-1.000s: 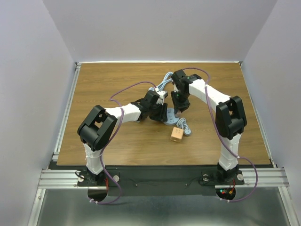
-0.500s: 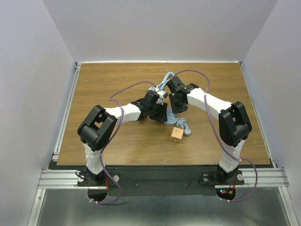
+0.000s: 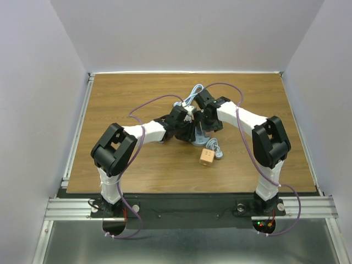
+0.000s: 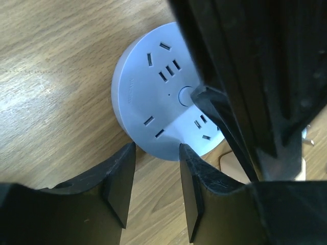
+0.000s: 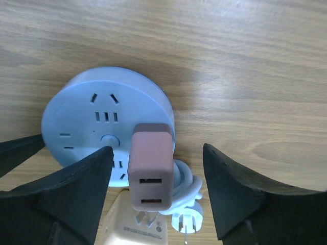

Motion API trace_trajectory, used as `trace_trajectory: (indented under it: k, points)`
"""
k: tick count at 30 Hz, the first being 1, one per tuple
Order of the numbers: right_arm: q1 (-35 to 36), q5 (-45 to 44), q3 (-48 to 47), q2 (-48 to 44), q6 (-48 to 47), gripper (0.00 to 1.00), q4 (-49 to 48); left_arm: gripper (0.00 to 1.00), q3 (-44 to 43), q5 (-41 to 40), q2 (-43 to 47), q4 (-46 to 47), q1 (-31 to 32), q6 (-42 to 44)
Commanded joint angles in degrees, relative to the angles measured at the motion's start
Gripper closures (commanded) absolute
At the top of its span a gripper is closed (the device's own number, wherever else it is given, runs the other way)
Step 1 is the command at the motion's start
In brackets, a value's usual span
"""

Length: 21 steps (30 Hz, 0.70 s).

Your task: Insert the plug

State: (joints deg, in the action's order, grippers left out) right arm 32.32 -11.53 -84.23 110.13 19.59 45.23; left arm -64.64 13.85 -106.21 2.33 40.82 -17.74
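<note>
Pinkish plug (image 5: 149,168) looks seated in the round socket hub (image 5: 76,117); right gripper (image 5: 156,150) spread clear, left gripper (image 4: 156,149) partly open.

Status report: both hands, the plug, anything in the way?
Right hand open, clear either side of pink plug. Left hand partly open at socket rim. Plug stands on socket, looks seated. White cable beside it, not blocking.

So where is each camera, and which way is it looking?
Top external: high behind the robot, looking down at the table; left arm and right arm show.
Left wrist: on its arm, facing down at the round socket; left gripper shows.
Right wrist: likewise, facing down at the pink plug; right gripper shows.
Shared: both wrist views see the round socket.
</note>
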Motion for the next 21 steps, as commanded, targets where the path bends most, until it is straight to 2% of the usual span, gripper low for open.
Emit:
trace_trajectory:
  k: [1, 6, 11, 16, 21]
  points:
    - [0.1, -2.5, -7.4, -2.4, -1.9, 0.21, 1.4, 0.51, -1.3, -5.4, 0.6, -4.3, 0.1, 2.2]
    - [0.1, -3.7, -13.5, -7.5, -3.4, 0.15, 1.4, 0.51, -2.8, -7.8, 2.2, -5.8, 0.1, 2.2]
    - [0.0, -6.4, -12.4, -13.4, -4.9, 0.06, 1.3, 0.48, -4.1, -11.7, 6.2, -7.6, 0.1, 2.0]
    - [-0.1, -10.2, -6.4, -20.2, -4.8, 0.0, -0.8, 0.25, -1.3, -13.2, 11.5, -7.1, 0.7, 1.6]
    - [-2.3, -16.7, 3.0, -27.5, -2.5, 0.0, -8.2, 0.19, 4.2, -13.4, 18.3, -5.9, 6.7, 1.0]
